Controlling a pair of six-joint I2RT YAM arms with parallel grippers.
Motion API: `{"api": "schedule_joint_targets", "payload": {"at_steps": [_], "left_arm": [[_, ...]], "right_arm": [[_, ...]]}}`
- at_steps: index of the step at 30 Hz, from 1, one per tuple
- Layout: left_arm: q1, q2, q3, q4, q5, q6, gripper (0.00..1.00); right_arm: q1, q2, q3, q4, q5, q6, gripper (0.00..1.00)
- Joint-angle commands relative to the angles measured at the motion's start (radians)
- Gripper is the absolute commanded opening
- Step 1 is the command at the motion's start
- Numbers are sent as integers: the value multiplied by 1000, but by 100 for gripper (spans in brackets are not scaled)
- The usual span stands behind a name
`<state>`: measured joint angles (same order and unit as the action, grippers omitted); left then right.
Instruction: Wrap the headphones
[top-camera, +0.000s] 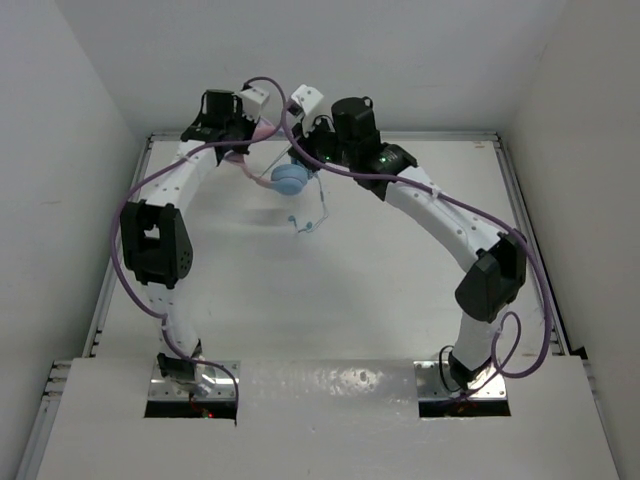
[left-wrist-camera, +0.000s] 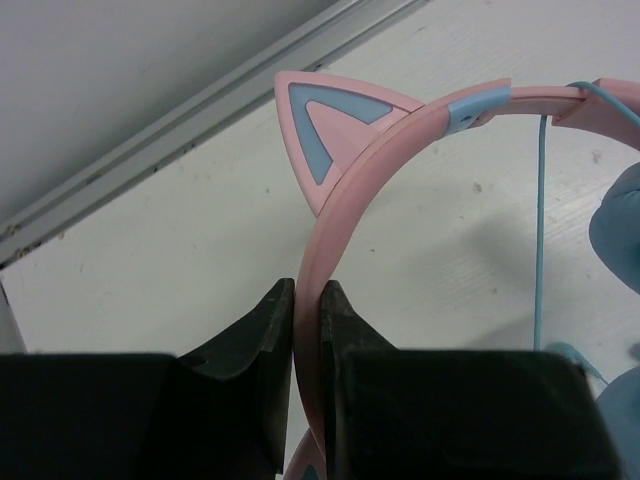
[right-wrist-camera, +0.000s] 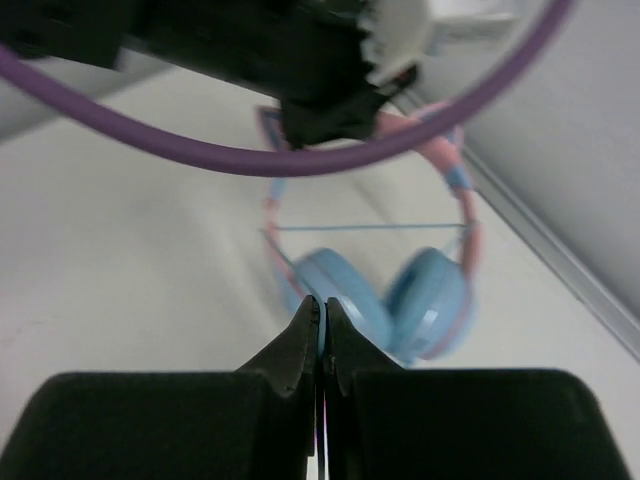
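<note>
The headphones hang above the back of the table: light blue ear cups (top-camera: 290, 180), a pink headband (left-wrist-camera: 345, 190) with a cat-ear point (left-wrist-camera: 325, 130). My left gripper (left-wrist-camera: 308, 295) is shut on the headband and holds it up; it also shows in the top view (top-camera: 240, 128). The thin light blue cord (top-camera: 315, 215) dangles below the cups to the table. My right gripper (right-wrist-camera: 321, 305) is shut on the cord above the ear cups (right-wrist-camera: 432, 300). A strand of cord (right-wrist-camera: 370, 228) stretches across the headband.
A thick purple robot cable (right-wrist-camera: 250, 155) arcs across the right wrist view in front of the left gripper (right-wrist-camera: 320, 110). A metal rail (left-wrist-camera: 180, 125) runs along the table's far edge under the white back wall. White side walls enclose the table (top-camera: 330, 300).
</note>
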<state>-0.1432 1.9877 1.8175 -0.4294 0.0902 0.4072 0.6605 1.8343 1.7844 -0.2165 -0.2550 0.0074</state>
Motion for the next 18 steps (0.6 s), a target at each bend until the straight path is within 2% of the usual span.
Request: {"api": "schedule_joint_targets", "payload": {"at_steps": [1,5,7,10,14,18], "left_arm": [[-27,-75,25,28,124,122,0],[-55,-70,37,-44,172,208,0],[-67,-67,48,-84,219,237,0],[-71,-69,39,-126,338,226,0],[-85,-70,45,-167,393,170,0],[-87,-79,81,-216,434,143,0]], "right_arm": [[-30,-87,12,-66,261,-189,0],[-61,-113,-3,-69,411,-343,0],[-94,-107,-20,-34,434,-397,0],[-166,-93,-78,70,421,-393,0],[-246,-63,-140,149,372,-339,0],[-309,-53,-213,247,258,-236,0]]}}
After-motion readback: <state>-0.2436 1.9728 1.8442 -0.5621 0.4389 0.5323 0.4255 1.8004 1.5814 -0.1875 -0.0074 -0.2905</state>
